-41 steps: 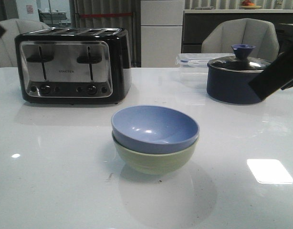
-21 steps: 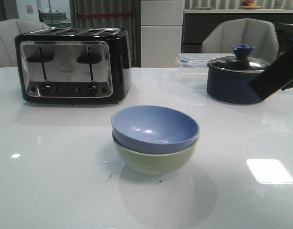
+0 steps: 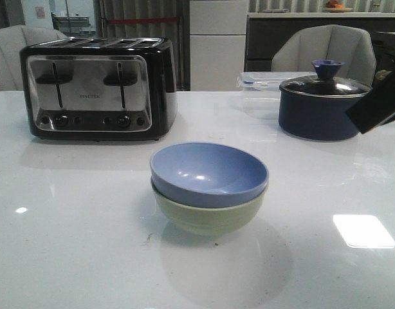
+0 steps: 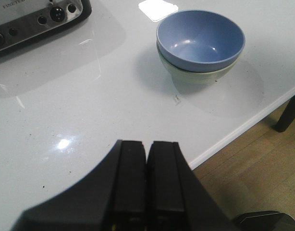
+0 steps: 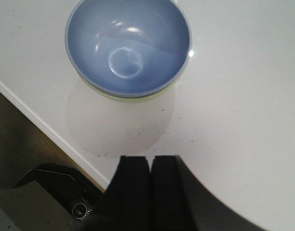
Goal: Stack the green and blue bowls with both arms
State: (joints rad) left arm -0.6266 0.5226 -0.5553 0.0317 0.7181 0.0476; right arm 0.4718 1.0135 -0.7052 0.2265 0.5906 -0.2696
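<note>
The blue bowl [image 3: 209, 172] sits nested inside the green bowl [image 3: 207, 217] near the middle of the white table [image 3: 75, 244]. Both show in the left wrist view, blue bowl [image 4: 200, 39] over green bowl [image 4: 195, 77], and in the right wrist view, blue bowl [image 5: 128, 44] with only a sliver of green rim [image 5: 118, 96]. My left gripper [image 4: 147, 144] is shut and empty, held well away from the bowls. My right gripper [image 5: 150, 159] is shut and empty, apart from the bowls. A dark part of the right arm [image 3: 381, 100] shows at the right edge of the front view.
A black and chrome toaster [image 3: 98, 87] stands at the back left. A dark navy lidded pot [image 3: 320, 106] and a clear plastic box [image 3: 265, 82] stand at the back right. The table's front edge [image 4: 243, 130] is close to the bowls, with wooden floor below.
The right arm has stayed at the right edge of the front view. The left arm's dark tip at the top left is gone from view. The bowls have not moved.
</note>
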